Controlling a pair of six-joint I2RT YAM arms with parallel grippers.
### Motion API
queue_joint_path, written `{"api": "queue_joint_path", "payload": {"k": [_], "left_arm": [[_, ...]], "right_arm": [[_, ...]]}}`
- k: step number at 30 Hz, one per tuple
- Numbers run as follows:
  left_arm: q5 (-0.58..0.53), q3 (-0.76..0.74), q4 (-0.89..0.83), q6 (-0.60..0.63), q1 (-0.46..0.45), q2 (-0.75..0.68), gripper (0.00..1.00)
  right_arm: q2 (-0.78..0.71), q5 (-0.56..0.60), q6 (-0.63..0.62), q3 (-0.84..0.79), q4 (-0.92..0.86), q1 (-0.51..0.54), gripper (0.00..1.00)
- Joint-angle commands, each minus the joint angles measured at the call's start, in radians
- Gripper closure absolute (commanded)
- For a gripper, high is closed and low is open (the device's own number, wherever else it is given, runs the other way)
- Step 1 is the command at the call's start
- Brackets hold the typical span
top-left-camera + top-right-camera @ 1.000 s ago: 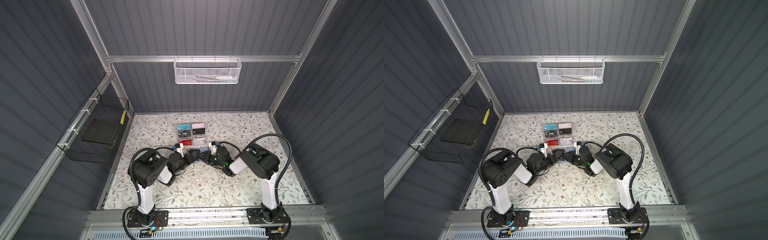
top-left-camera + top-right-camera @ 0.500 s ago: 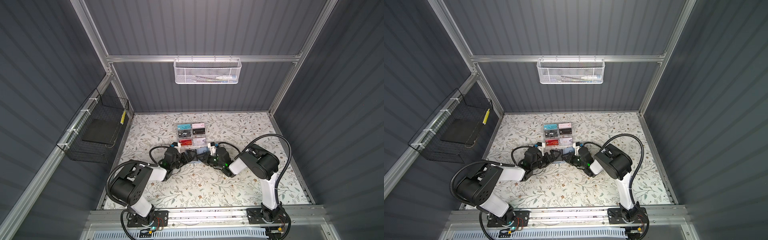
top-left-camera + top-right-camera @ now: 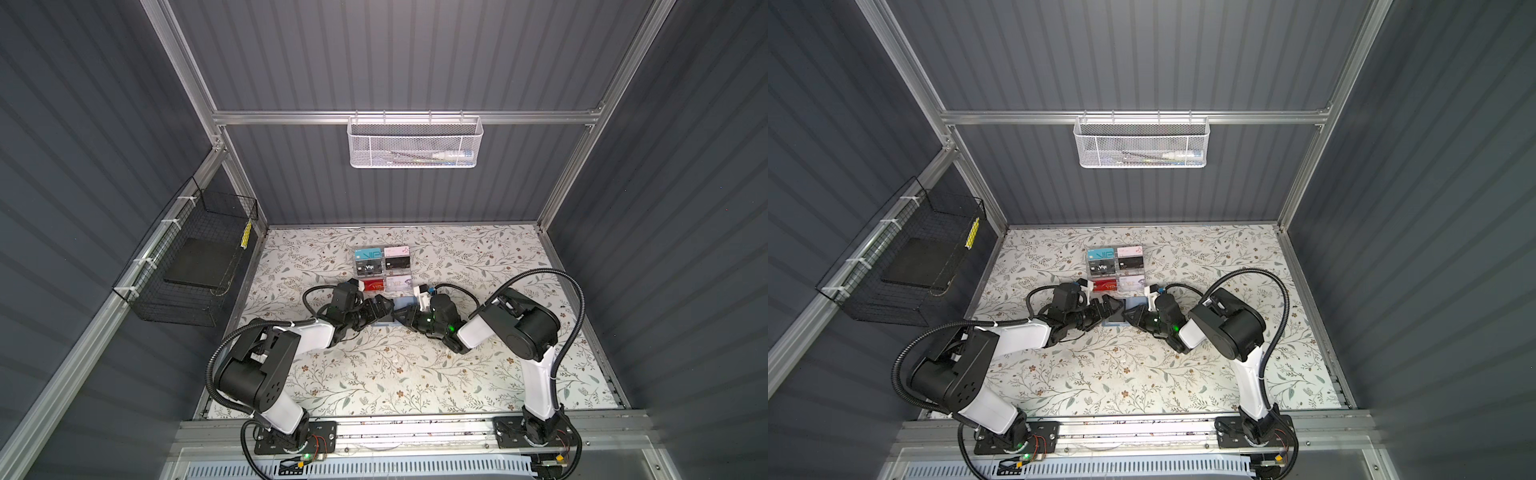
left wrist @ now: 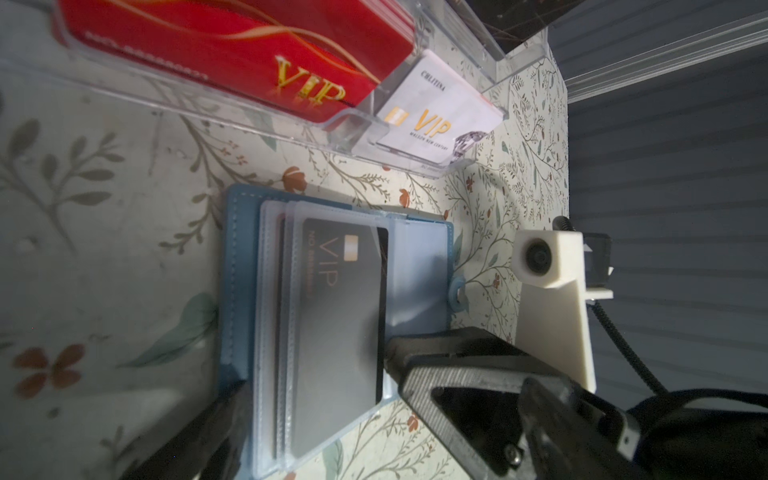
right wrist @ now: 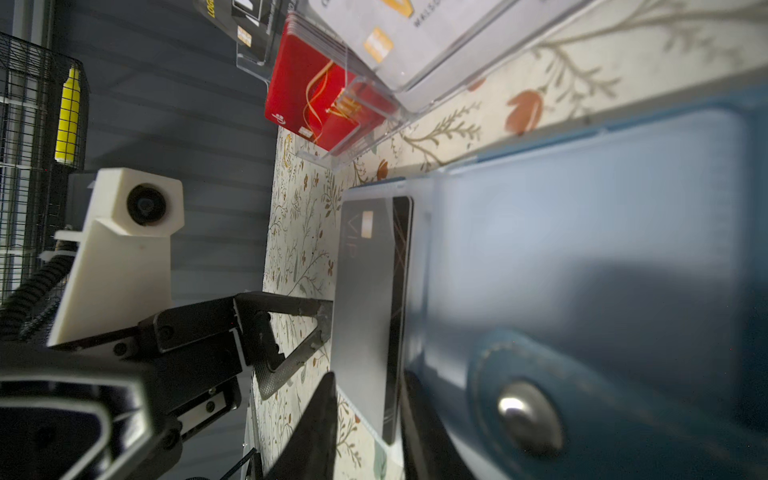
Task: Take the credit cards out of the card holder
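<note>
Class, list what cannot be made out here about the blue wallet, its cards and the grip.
- Card count: left wrist view, the slate-blue leather-like wallet shows one black VIP card; frosted plastic sleeves hide any behind.
- Grip: right wrist view, the right gripper straddles that card's edge, too close and blurred to judge contact.
- In both top views the wallet is too small for detail.

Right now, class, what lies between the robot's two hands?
The open blue card holder, with a black VIP card in a clear sleeve, lies between the left hand and the right hand; both wrist views show it best.
</note>
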Motion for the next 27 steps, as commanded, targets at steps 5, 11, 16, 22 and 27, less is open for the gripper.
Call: {"api": "queue_joint_path", "payload": {"k": [5,11,16,22,27], "left_arm": [[0.042,0.093,-0.121,0.047,0.005,-0.022,0.00],[0.033,0.133,-0.167,0.062,0.005,-0.057,0.00],[0.016,0.170,-0.238,0.101,0.008,-0.077,0.00],[0.034,0.191,-0.234,0.098,0.009,-0.065,0.00],[0.064,0.210,-0.188,0.087,0.009,0.017,0.00]], "right_arm": [[0.001,0.022,-0.032,0.016,-0.077,0.009,0.71],[0.000,0.024,-0.035,0.016,-0.077,0.010,0.71],[0.002,0.028,-0.040,0.015,-0.080,0.009,0.71],[-0.001,0.031,-0.049,0.012,-0.086,0.006,0.71],[-0.006,0.028,-0.055,0.020,-0.096,0.004,0.71]]}}
